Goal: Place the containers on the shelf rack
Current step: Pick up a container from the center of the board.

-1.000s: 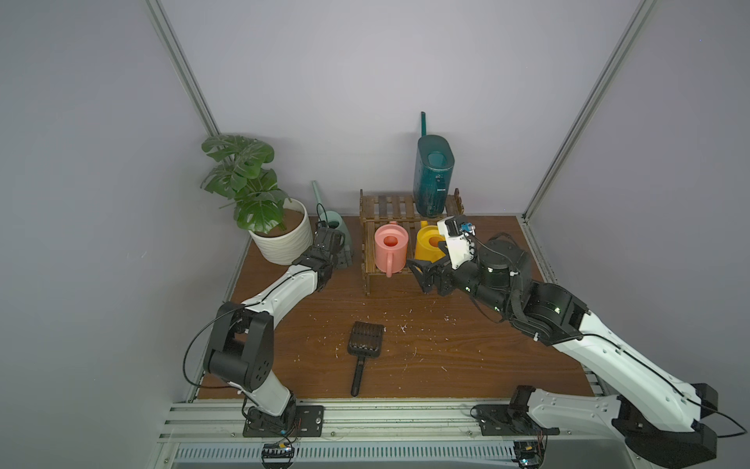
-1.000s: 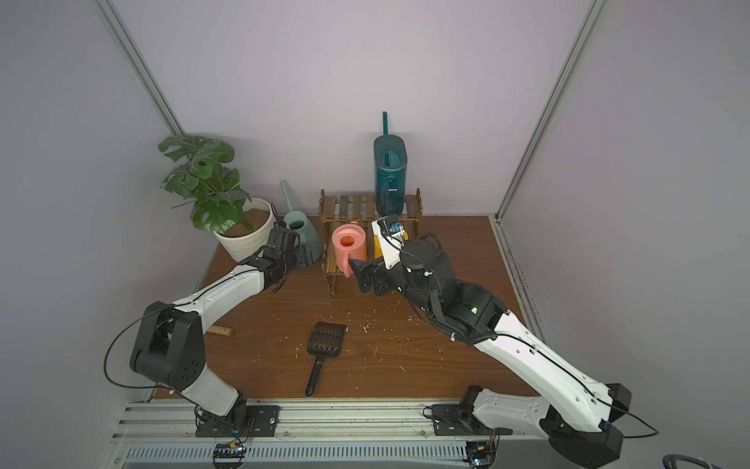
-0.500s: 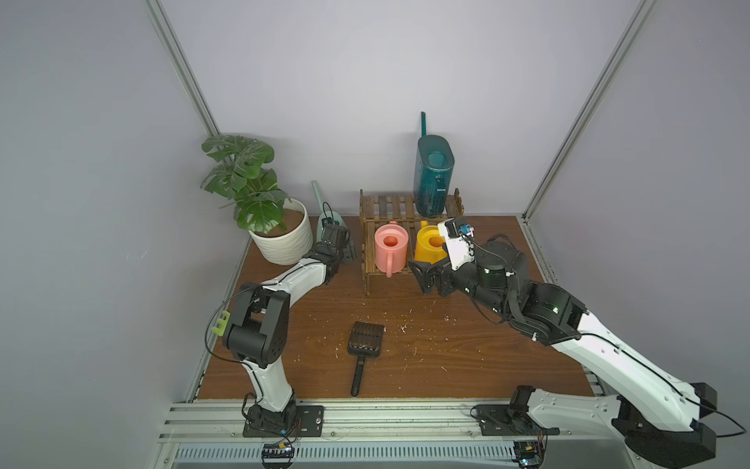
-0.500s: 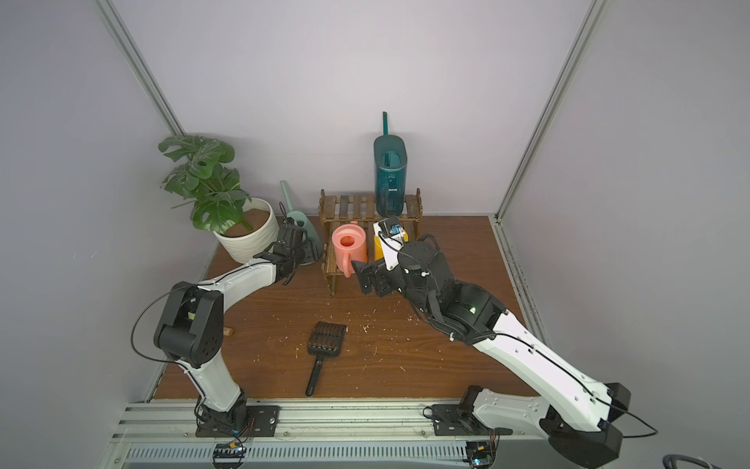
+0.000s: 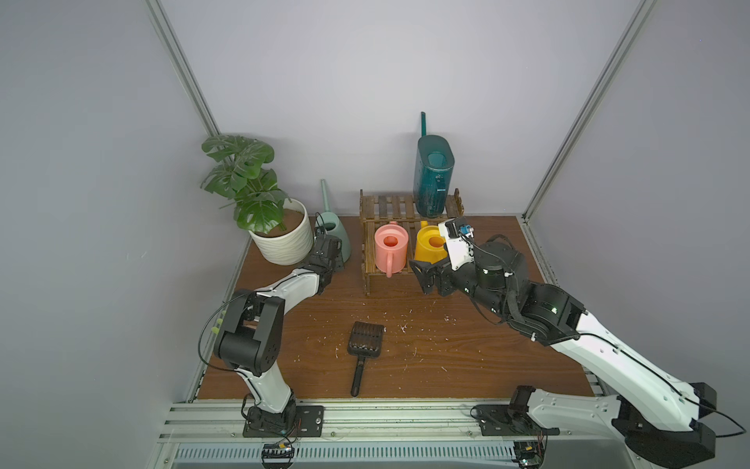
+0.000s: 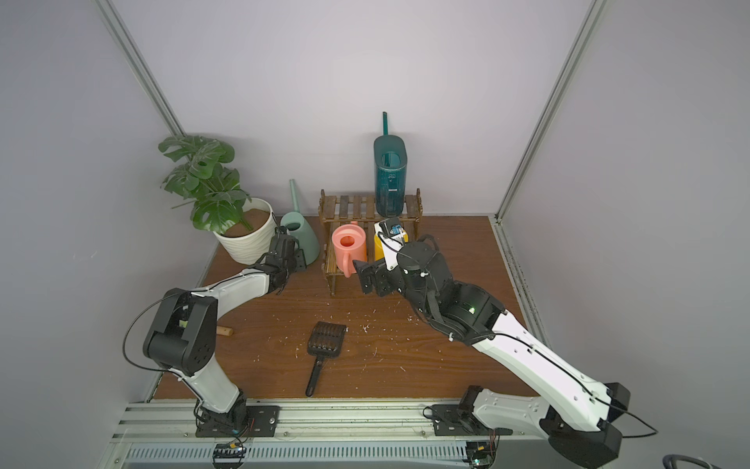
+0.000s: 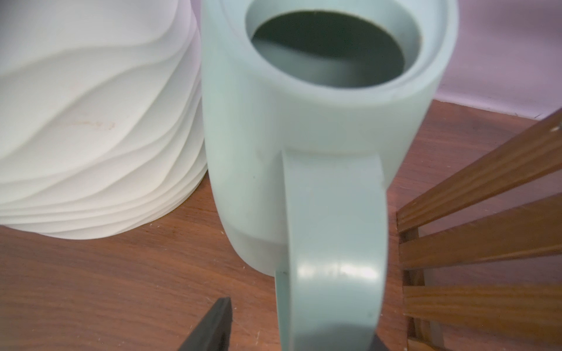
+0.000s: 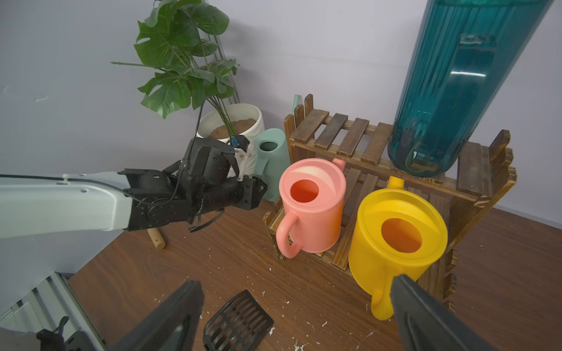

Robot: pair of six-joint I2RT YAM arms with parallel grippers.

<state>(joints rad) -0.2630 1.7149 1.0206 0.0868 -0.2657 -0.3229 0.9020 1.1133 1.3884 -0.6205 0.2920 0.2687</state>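
A: How's the left gripper (image 8: 261,187)?
B: At the mint-green can's (image 7: 258,121) handle beside the shelf rack (image 5: 389,205); one finger hidden; gripping or not, cannot tell.
A: The right gripper (image 8: 295,282)?
B: Jaws apart; yellow can's (image 8: 395,212) handle partly hidden.

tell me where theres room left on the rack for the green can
Upper shelf of the rack: bare slats between its left end and the teal can. Lower shelf is crowded, filled by the pink can and yellow can.
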